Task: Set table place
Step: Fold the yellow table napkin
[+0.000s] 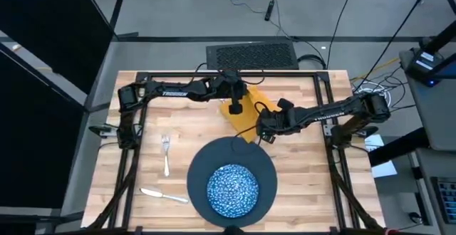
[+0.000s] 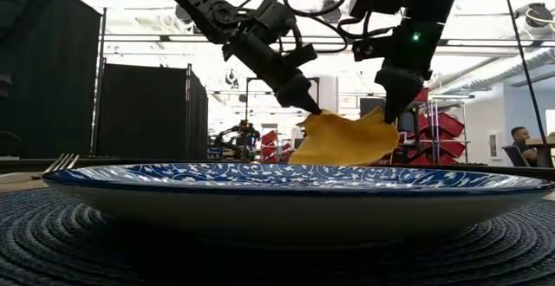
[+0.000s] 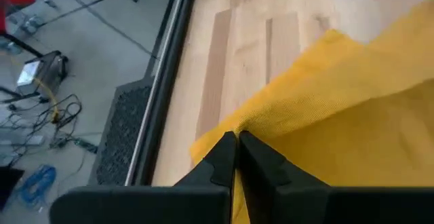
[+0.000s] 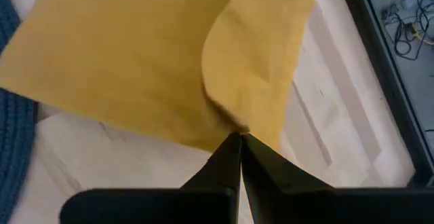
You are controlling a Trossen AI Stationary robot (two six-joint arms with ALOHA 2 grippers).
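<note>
The napkin [image 1: 244, 115], a mustard-yellow cloth, hangs above the far middle of the worktop [image 1: 299, 157], lifted between both arms, just beyond the far edge of the dark round placemat [image 1: 201, 165]. Your left gripper [image 1: 234, 107] pinches the cloth at its far-left edge, and in the left wrist view its fingers [image 3: 227, 157] are clenched tight on a folded corner of the napkin. Your right gripper [image 1: 262, 132] grips the near-right edge; the right wrist view shows those fingers [image 4: 237, 157] closed on the fabric where it creases. From the low view the cloth sags in a shallow curve between the two grips, clear of the wood. The speckled blue-and-white plate [image 1: 232, 190] sits on the placemat at the near middle. To the plate's left you have a fork [image 1: 165, 153] lying on the planks, and nearer still a knife [image 1: 163, 194], both well apart from the napkin.
</note>
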